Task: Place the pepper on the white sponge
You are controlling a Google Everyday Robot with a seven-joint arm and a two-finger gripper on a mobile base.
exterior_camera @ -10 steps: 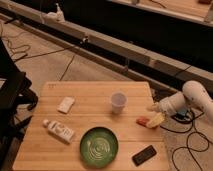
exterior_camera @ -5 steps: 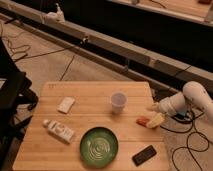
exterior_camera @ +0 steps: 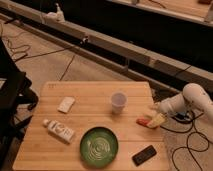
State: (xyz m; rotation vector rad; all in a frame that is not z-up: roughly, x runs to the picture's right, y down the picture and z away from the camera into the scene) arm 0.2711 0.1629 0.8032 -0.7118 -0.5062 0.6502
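The orange-red pepper [exterior_camera: 143,121] lies on the wooden table [exterior_camera: 90,95] near its right edge. My gripper [exterior_camera: 155,118] comes in from the right on a white arm [exterior_camera: 192,100] and hovers over the pepper, its pale fingers open and not touching it. The white sponge [exterior_camera: 66,104] lies flat on the left part of the table, far from the gripper.
A white cup [exterior_camera: 118,101] stands mid-table between the pepper and the sponge. A green plate [exterior_camera: 99,146] sits at the front centre, a white labelled tube [exterior_camera: 59,130] at the front left, a black phone-like slab [exterior_camera: 144,155] at the front right. Cables lie on the floor around.
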